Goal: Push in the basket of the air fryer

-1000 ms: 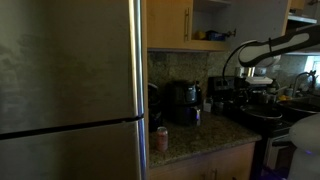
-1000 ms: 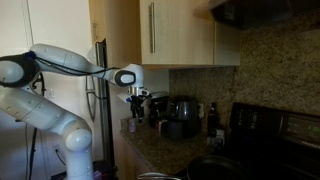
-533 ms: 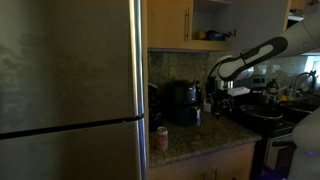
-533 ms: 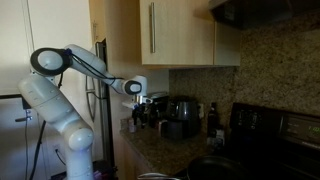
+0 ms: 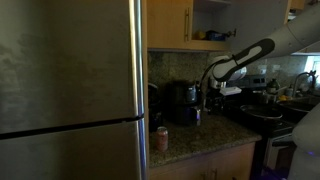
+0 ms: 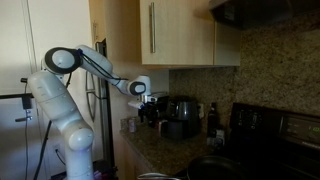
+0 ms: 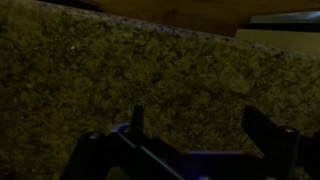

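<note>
Your gripper [image 5: 208, 102] hangs just beside the air fryer [image 5: 183, 103], which stands at the back edge of the table [image 5: 192, 142], against the granite wall. The fryer's basket still sits partly pulled out. In the wrist view the fingers [image 7: 137, 120] stand spread with nothing between them, and granite fills the frame behind. A red can [image 5: 162, 138] stands near the table's front edge, apart from the gripper. A refrigerator [image 5: 70, 90] borders one end of the table and a stove [image 5: 262, 118] with pots borders the opposite end.
</note>
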`<state>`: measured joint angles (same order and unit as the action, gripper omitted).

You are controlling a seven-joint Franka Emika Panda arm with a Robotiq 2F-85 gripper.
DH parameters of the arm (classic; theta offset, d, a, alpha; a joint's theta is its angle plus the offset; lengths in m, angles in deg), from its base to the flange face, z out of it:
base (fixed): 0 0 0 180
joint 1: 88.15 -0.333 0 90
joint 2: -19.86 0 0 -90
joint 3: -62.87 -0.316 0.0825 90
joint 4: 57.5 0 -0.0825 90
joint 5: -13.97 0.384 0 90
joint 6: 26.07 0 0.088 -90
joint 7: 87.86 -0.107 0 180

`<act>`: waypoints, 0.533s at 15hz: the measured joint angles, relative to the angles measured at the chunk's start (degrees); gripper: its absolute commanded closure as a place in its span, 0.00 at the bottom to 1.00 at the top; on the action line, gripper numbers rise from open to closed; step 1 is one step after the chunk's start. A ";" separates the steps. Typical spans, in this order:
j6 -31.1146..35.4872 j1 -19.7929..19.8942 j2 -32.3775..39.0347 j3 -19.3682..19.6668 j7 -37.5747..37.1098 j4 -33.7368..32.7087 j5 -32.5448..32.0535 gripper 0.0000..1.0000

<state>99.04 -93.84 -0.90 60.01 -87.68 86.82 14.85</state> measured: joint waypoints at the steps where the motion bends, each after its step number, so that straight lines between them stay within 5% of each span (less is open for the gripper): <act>1: 0.00 0.00 0.00 0.00 0.00 0.00 -0.01 0.00; 4: 2.12 0.02 1.08 -0.03 -1.60 -0.13 -0.02 0.00; 8: 13.30 -0.05 7.22 -0.64 -3.46 -2.08 0.14 0.00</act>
<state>112.34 -93.88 6.32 59.37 -91.14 84.74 15.00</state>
